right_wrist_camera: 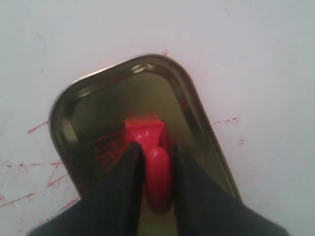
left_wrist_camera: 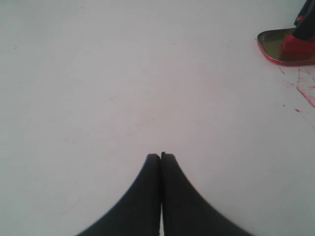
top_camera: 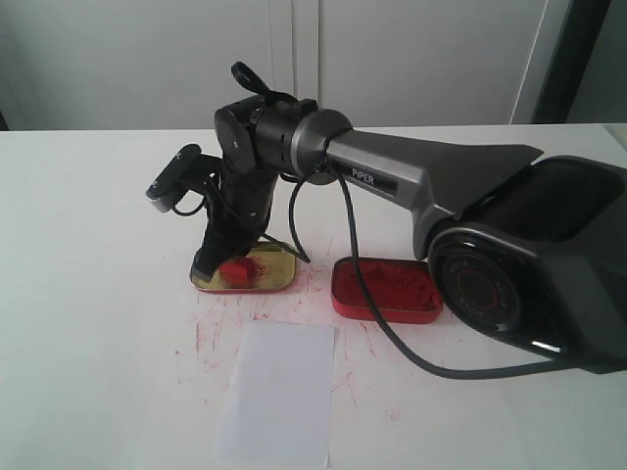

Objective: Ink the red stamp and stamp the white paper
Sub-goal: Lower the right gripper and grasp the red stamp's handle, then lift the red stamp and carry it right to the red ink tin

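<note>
The red stamp (top_camera: 235,270) (right_wrist_camera: 146,132) stands in the shallow gold tin lid (top_camera: 280,282) (right_wrist_camera: 193,101), its base on the red-smeared bottom. My right gripper (top_camera: 219,262) (right_wrist_camera: 156,148) reaches across from the right and is closing on the stamp's handle, one finger on each side. The white paper (top_camera: 279,392) lies flat in front of the lid, apart from both tins. My left gripper (left_wrist_camera: 161,156) is shut with nothing in it, over bare table. In its view the lid (left_wrist_camera: 269,45) and the stamp (left_wrist_camera: 295,48) are far off.
The red tin of lumpy ink paste (top_camera: 387,294) sits beside the lid, under the right arm's cable (top_camera: 364,294). Red smears (top_camera: 208,333) mark the white table round the tins and the paper. The right arm's elbow (top_camera: 529,264) fills the right side.
</note>
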### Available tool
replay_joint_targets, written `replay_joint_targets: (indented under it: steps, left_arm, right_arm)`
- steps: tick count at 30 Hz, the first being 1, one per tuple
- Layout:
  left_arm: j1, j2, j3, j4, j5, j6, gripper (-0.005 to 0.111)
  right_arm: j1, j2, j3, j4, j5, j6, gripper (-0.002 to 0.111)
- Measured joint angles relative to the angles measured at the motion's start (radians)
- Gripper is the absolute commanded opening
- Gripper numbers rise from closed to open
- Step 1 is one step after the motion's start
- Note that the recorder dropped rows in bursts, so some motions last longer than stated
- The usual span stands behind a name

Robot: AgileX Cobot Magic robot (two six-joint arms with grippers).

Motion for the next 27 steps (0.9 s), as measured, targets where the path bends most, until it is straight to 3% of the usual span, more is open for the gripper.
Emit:
replay_joint_targets:
  steps: [5, 27]
  left_arm:
    - [0.000, 0.000, 0.000, 0.000, 0.000, 0.000, 0.000]
    - [0.000, 0.000, 0.000, 0.000, 0.000, 0.000, 0.000]
  right_arm:
    - [0.000, 0.000, 0.000, 0.000, 0.009, 0.000, 0.000]
    - [0.000, -0.079, 0.000, 0.010, 0.070, 0.082, 0.000]
